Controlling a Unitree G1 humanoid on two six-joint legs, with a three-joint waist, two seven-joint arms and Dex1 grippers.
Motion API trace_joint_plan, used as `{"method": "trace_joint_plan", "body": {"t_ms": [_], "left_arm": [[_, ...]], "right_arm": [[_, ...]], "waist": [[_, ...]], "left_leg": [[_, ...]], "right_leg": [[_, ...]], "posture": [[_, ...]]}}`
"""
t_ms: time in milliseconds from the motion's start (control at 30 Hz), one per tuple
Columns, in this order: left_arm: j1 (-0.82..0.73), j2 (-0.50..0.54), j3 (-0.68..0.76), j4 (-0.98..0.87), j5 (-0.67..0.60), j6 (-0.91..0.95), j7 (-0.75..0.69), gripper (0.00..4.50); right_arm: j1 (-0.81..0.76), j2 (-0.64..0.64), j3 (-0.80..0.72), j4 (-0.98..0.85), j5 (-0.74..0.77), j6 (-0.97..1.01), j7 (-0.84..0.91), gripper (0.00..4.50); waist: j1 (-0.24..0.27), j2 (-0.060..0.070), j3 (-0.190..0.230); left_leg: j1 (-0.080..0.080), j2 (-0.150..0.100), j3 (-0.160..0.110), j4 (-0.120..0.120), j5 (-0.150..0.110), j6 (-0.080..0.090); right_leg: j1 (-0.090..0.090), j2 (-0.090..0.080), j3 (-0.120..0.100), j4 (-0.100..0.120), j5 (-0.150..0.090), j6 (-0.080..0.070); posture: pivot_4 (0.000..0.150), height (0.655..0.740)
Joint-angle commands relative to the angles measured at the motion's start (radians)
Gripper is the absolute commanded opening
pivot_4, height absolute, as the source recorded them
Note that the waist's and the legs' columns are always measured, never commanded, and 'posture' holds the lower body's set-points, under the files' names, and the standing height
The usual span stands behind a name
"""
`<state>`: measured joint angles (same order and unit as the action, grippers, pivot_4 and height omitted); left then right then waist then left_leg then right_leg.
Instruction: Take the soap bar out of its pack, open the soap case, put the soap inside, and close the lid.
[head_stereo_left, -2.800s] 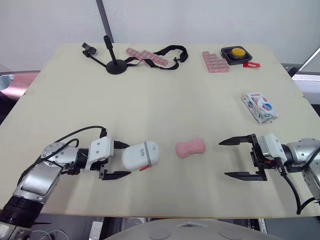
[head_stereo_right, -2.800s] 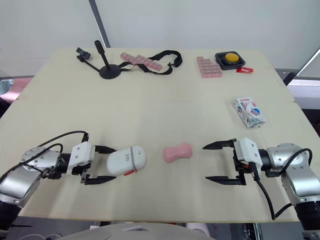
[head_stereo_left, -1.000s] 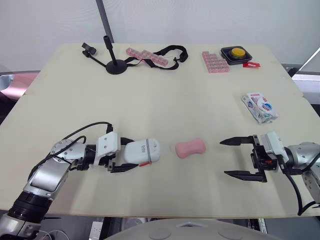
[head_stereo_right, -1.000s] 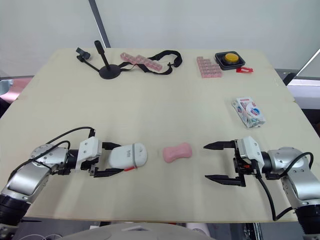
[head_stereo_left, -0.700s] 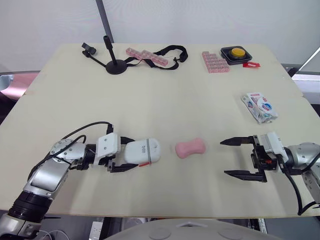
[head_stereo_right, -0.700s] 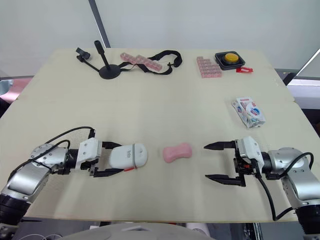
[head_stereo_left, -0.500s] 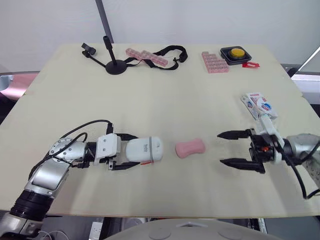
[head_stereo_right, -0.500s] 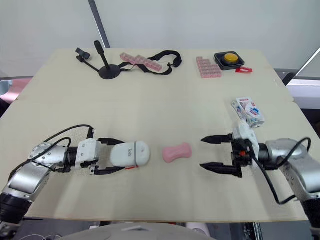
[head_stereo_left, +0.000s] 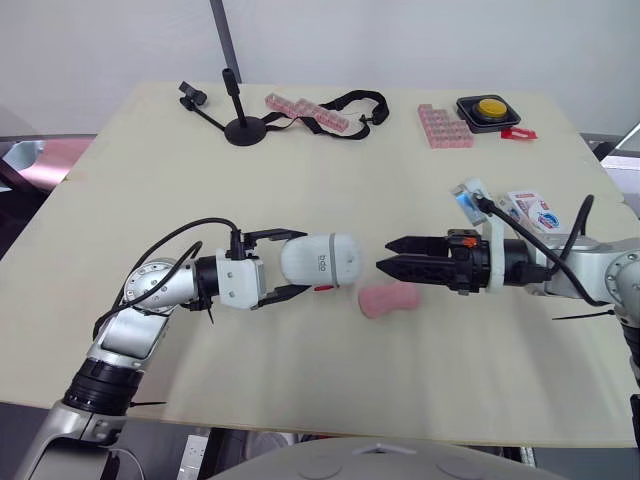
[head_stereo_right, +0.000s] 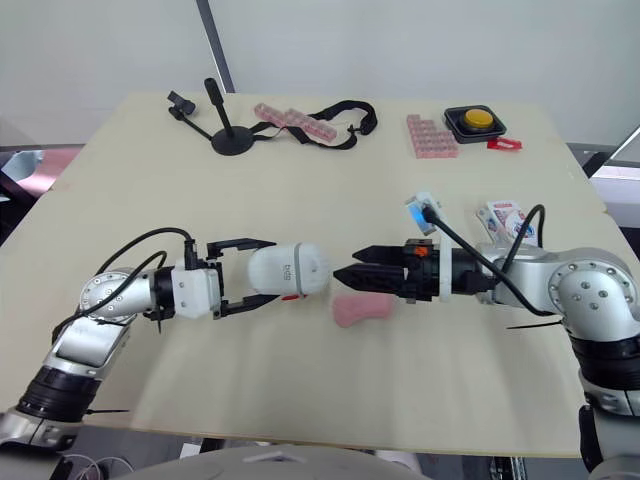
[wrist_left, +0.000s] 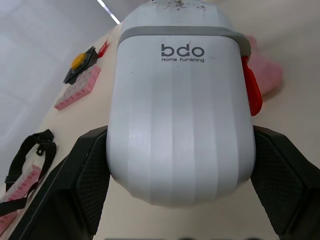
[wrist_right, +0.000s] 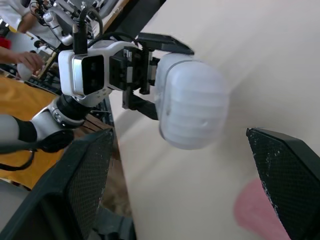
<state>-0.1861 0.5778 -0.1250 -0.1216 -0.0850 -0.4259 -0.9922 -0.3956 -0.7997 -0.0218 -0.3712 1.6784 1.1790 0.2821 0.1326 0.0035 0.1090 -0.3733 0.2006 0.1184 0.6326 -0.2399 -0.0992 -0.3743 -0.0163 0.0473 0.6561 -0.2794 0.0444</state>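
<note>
My left gripper (head_stereo_left: 297, 263) is shut on the white soap case (head_stereo_left: 322, 260) and holds it sideways well above the table. The lid is closed, with the red latch (wrist_left: 252, 93) at its side. My right gripper (head_stereo_left: 386, 254) is open, its fingertips pointing at the case's rounded end, a small gap away. The pink soap bar (head_stereo_left: 390, 298) lies bare on the table just below and in front of the right fingers. The empty soap pack (head_stereo_left: 531, 212) sits behind my right arm, partly hidden. In the right wrist view the case (wrist_right: 192, 107) hangs between the left fingers.
At the table's far edge stand a black stand (head_stereo_left: 243, 125), pink pill strips (head_stereo_left: 305, 110) with a black strap (head_stereo_left: 352, 100), a pink block (head_stereo_left: 443, 125) and a yellow button box (head_stereo_left: 487, 108). A person's hand (wrist_right: 30, 60) shows beyond the table.
My left gripper has raised the case and carried it to the right. My right gripper swung left past the soap bar up to the case's end. The camera view has shifted too.
</note>
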Motion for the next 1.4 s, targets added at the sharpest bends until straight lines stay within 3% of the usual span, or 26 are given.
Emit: {"method": "trace_joint_plan", "body": {"t_ms": [33, 467, 1033, 1300, 1400], "left_arm": [[-0.014, -0.001, -0.008, -0.022, -0.007, -0.010, 0.023, 3.46], [-0.006, -0.006, -0.034, -0.041, -0.024, -0.004, 0.037, 3.46], [0.000, -0.007, -0.047, -0.037, -0.018, -0.019, 0.052, 3.46], [-0.003, -0.008, -0.052, -0.029, -0.017, -0.024, 0.051, 3.46], [-0.003, -0.008, -0.055, -0.026, -0.016, -0.025, 0.052, 3.46]], "right_arm": [[-0.024, 0.010, 0.023, -0.026, 0.087, -0.027, -0.084, 4.50], [-0.050, 0.093, 0.081, 0.026, 0.039, -0.035, -0.151, 4.50], [-0.061, 0.108, 0.101, 0.062, 0.020, 0.000, -0.151, 4.50], [-0.064, 0.117, 0.105, 0.077, -0.001, 0.004, -0.157, 2.07], [-0.067, 0.121, 0.104, 0.084, -0.009, 0.006, -0.153, 1.98]], "waist": [[0.001, 0.000, 0.000], [0.000, 0.000, 0.000], [0.000, 0.000, 0.000], [0.000, 0.000, 0.000], [0.000, 0.000, 0.000]], "left_leg": [[0.000, 0.000, 0.000, 0.000, 0.000, 0.000], [-0.001, 0.000, 0.000, 0.000, 0.000, -0.001], [-0.002, 0.000, 0.000, 0.000, 0.000, -0.001], [-0.001, 0.000, 0.000, 0.000, 0.000, -0.001], [-0.002, 0.000, 0.000, 0.000, 0.000, -0.001]], "right_leg": [[0.000, 0.000, 0.000, 0.000, 0.000, 0.000], [-0.002, 0.000, -0.001, 0.001, 0.000, 0.000], [-0.002, 0.000, -0.002, 0.002, 0.000, 0.000], [-0.002, 0.000, -0.001, 0.002, 0.000, 0.000], [-0.002, 0.000, -0.001, 0.002, 0.000, 0.000]], "posture": [[0.150, 0.7400], [0.150, 0.7400], [0.150, 0.7400], [0.150, 0.7400], [0.150, 0.7400]]}}
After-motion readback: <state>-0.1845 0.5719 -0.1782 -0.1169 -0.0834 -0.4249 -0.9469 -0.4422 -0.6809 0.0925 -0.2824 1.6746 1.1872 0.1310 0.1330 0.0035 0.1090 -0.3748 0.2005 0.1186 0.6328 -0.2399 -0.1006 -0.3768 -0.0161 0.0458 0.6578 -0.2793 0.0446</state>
